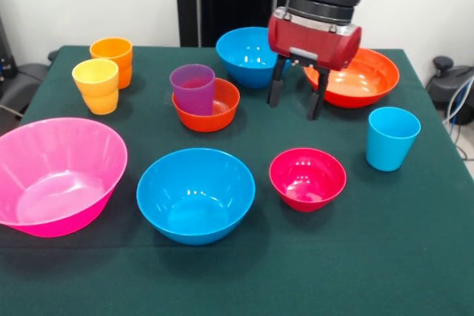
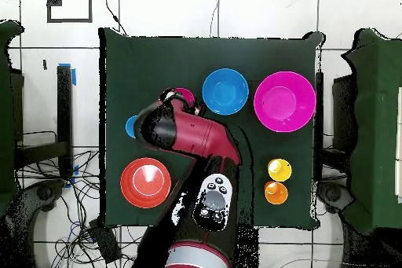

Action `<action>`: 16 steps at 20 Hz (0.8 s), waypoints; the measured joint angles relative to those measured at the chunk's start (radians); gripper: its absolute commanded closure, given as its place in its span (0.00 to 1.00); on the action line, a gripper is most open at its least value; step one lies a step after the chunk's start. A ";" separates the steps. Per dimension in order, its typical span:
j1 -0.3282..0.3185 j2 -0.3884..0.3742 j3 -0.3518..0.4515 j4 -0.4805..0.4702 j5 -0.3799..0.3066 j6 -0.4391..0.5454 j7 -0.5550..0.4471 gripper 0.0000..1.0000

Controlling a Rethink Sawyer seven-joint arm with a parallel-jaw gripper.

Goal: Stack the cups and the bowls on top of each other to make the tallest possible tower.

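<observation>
The purple cup [image 1: 192,85] stands inside the small orange bowl [image 1: 211,112] at the middle of the table. The small crimson bowl [image 1: 307,177] sits alone on the cloth nearer the camera, and its rim shows in the overhead view [image 2: 185,93]. My gripper [image 1: 295,98] hangs open and empty high above the crimson bowl. The light blue cup [image 1: 392,137] stands at the right. The yellow cup [image 1: 96,85] and the orange cup [image 1: 112,55] stand together at the back left.
A huge pink bowl [image 1: 55,174] sits at the front left. One blue bowl [image 1: 195,194] sits at the front middle, another [image 1: 248,53] behind my gripper. In the overhead view my arm [image 2: 192,135] covers the middle of the table.
</observation>
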 measured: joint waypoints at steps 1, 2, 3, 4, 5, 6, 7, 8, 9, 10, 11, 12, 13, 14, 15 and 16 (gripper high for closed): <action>-0.013 0.000 0.000 -0.016 0.003 0.018 0.000 0.00; -0.018 0.000 0.000 -0.022 0.003 0.025 0.000 0.00; -0.024 0.000 0.000 -0.030 0.003 0.032 0.000 0.00; -0.029 0.001 0.000 -0.038 0.003 0.038 0.000 0.00; -0.035 0.001 0.000 -0.046 0.003 0.044 0.000 0.00; -0.040 0.002 0.000 -0.053 0.004 0.047 0.000 0.00; -0.044 0.003 0.000 -0.060 0.004 0.050 0.000 0.00; -0.047 0.004 -0.001 -0.066 0.005 0.051 0.000 0.00; -0.055 0.010 -0.001 -0.085 0.007 0.051 0.000 0.00; -0.057 0.013 -0.001 -0.093 0.008 0.051 0.000 0.00; -0.057 0.017 -0.003 -0.098 0.008 0.051 0.000 0.00; -0.054 0.025 -0.007 -0.112 0.008 0.051 0.000 0.00; -0.051 0.033 -0.011 -0.125 0.008 0.051 0.000 0.00; -0.047 0.039 -0.015 -0.134 0.008 0.052 0.000 0.00; -0.043 0.044 -0.019 -0.143 0.008 0.054 0.000 0.00; -0.040 0.048 -0.022 -0.150 0.008 0.057 0.000 0.00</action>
